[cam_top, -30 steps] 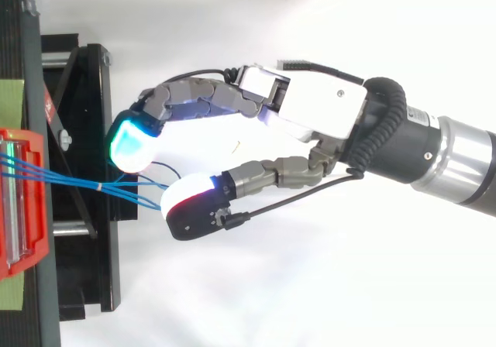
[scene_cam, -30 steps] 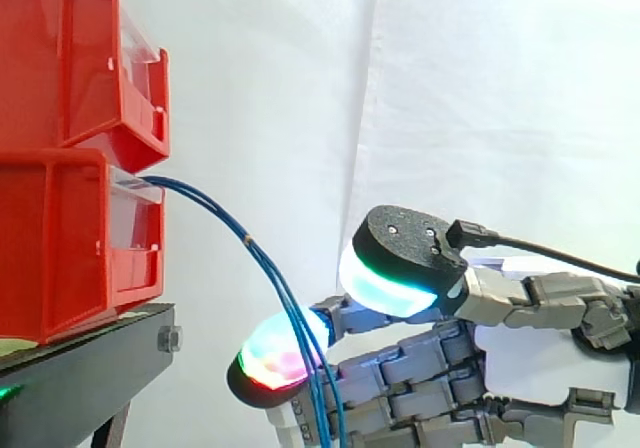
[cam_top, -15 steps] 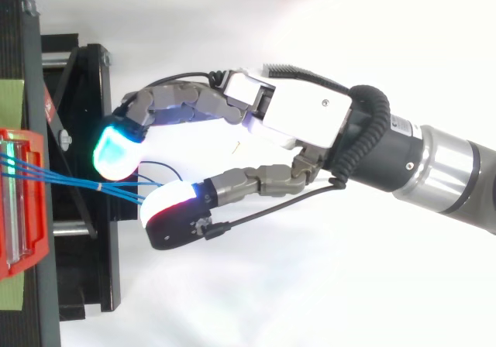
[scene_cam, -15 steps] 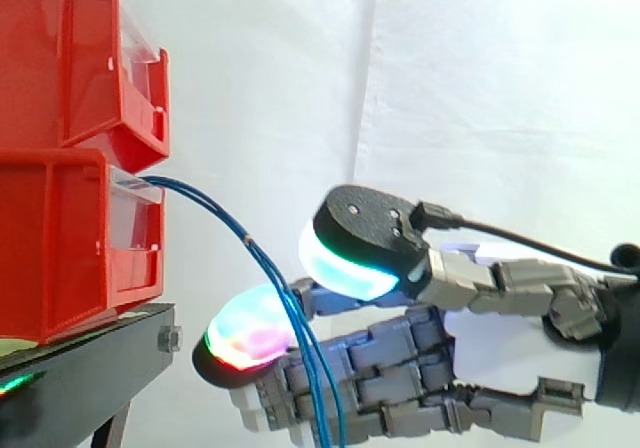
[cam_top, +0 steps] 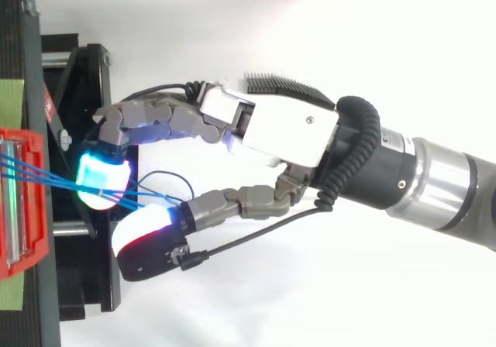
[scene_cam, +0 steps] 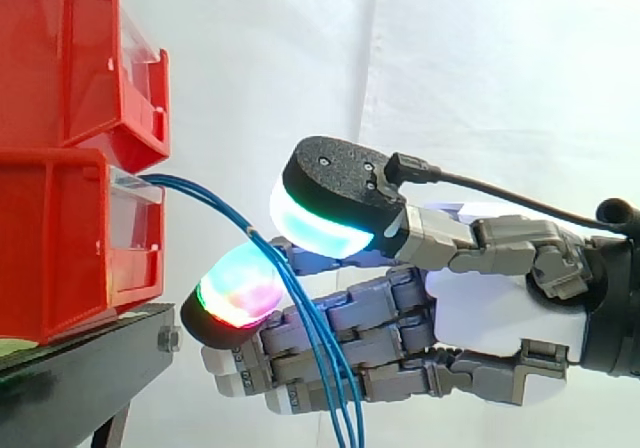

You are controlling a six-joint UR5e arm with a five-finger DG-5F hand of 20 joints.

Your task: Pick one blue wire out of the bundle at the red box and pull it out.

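Standing right next to this one and I'm a bit nervous, tbh. The blue wires (scene_cam: 215,206) come out of the front of the lower red box (scene_cam: 60,248) and droop in an arc straight through the gap of the robot hand (scene_cam: 490,308). The hand is spread. Its thumb pad (scene_cam: 315,223) sits above the bundle and a glowing fingertip (scene_cam: 238,290) sits below it, and as far as I can tell it isn't squeezing anything. Seen from above, the wires run between the two pads.

My worry is that the whole bundle is in that gap, not one wire. Those pads are fat and the wires are thin and packed tight, so if it closes from here I reckon it grabs all of them. Pulling the lot could tug the box along its stand (scene_cam: 80,378). The other risk is a rounded pad only catching the edge, so the wire slips out the moment it pulls. It'd want to tease one strand apart first.
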